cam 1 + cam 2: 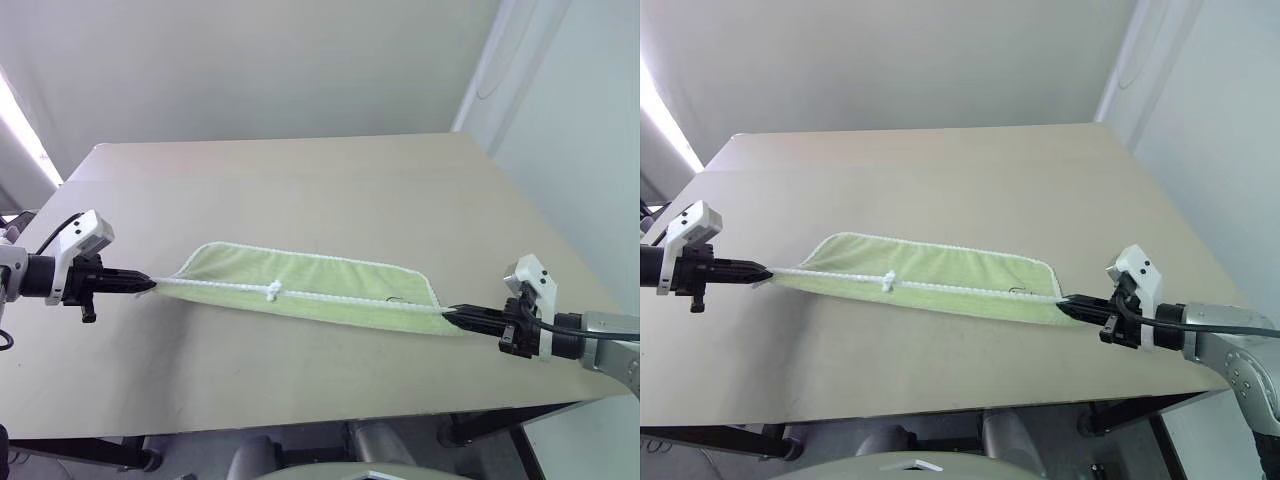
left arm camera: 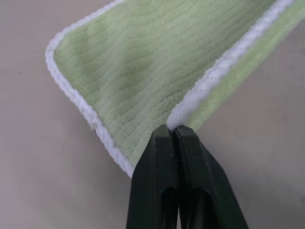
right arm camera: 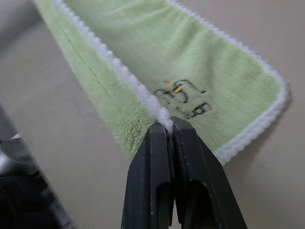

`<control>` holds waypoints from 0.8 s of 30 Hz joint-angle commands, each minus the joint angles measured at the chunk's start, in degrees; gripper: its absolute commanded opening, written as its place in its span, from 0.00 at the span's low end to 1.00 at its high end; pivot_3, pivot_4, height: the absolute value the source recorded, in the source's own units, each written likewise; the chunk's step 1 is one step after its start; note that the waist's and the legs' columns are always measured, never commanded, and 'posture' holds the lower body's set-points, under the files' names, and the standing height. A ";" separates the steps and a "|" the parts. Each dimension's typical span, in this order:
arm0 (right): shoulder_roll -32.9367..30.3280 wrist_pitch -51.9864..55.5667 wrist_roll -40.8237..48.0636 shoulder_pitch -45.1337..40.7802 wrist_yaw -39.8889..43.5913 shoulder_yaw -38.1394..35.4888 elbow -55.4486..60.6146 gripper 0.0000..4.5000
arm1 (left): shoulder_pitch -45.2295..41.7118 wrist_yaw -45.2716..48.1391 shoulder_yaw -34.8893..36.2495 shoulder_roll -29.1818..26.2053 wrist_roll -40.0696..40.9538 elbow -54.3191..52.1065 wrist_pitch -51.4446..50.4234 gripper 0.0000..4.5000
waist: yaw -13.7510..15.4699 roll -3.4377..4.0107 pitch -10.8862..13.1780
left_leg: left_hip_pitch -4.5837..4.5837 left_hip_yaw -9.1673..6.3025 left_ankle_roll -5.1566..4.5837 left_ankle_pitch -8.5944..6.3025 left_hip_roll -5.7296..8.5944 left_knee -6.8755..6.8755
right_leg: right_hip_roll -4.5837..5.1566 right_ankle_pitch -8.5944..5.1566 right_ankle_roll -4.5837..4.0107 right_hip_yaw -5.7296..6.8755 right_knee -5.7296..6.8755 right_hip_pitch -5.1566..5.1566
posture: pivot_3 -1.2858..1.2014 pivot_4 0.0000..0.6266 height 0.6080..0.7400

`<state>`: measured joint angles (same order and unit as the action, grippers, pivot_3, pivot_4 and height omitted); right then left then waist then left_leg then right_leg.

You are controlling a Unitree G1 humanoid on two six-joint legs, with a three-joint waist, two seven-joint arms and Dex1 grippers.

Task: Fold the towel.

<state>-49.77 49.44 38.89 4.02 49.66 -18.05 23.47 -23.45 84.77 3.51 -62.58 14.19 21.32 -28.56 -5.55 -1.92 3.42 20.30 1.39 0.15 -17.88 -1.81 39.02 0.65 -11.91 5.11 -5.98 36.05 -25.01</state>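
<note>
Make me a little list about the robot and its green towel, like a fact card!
Thing: towel, light green with white edging
Where: on the tan table, stretched between the two claws
Shape now: folded over, the held edge lifted, the far edge lying on the table
Loop: small white loop on the lifted edge
Mark: small dark stitched mark near the right claw's corner
Left claw: shut on one towel corner
Right claw: shut on the other corner

Left tool (image 2: 174, 130) pinched shut on towel (image 2: 143, 62) white edging, green terry cloth over beige table (image 2: 33, 157)
</note>
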 commanded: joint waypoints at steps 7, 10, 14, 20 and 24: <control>6.12 -4.54 -9.52 -9.39 -10.13 7.19 -9.60 0.01 | -17.05 -8.86 -7.24 10.24 -7.94 19.13 7.30 0.00 | 0.11 -0.03 -0.01 | -0.01 -0.04 0.00 0.01 0.04 0.06 | -0.01 0.02 0.00 0.01 -0.02 0.11 | 0.52 0.00 0.79; 7.94 -5.63 -11.06 -11.20 -11.54 8.49 -11.85 0.01 | -22.79 -12.21 -7.66 13.71 -9.98 28.64 10.89 0.00 | 0.12 -0.02 -0.01 | 0.09 -0.05 -0.03 0.00 0.07 0.00 | -0.04 0.01 0.01 0.01 0.00 0.06 | 0.52 0.00 0.79; 10.38 -7.30 -13.65 -13.78 -13.72 10.05 -15.43 0.01 | -27.44 -15.88 -8.52 17.04 -13.03 38.43 16.19 0.00 | 0.00 -0.02 -0.01 | 0.14 -0.02 -0.19 -0.10 0.08 -0.01 | -0.05 0.00 0.05 -0.03 -0.03 0.04 | 0.52 0.00 0.79; 13.35 -10.08 -18.61 -18.31 -16.82 12.78 -22.69 0.01 | -31.77 -21.25 -8.78 22.36 -15.80 47.56 20.41 0.00 | 0.17 -0.05 -0.02 | 0.09 -0.03 -0.21 -0.10 0.09 0.08 | -0.04 0.00 0.07 -0.03 0.00 0.12 | 0.52 0.00 0.79; 14.87 -10.79 -20.42 -20.58 -18.18 13.14 -26.33 0.01 | -32.74 -26.37 -7.15 24.86 -15.97 50.63 21.93 0.00 | 0.16 -0.05 -0.02 | 0.07 -0.06 -0.21 -0.10 0.10 0.10 | -0.04 0.01 0.07 -0.03 0.03 0.15 | 0.52 0.00 0.79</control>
<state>-34.84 39.97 19.39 -14.96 32.51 -4.42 -2.42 -54.20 60.65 -5.15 -37.53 -1.56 71.62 -7.84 -5.38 -1.97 3.40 20.38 1.33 -0.06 -17.98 -1.71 39.12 0.61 -11.89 5.19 -6.02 36.09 -24.86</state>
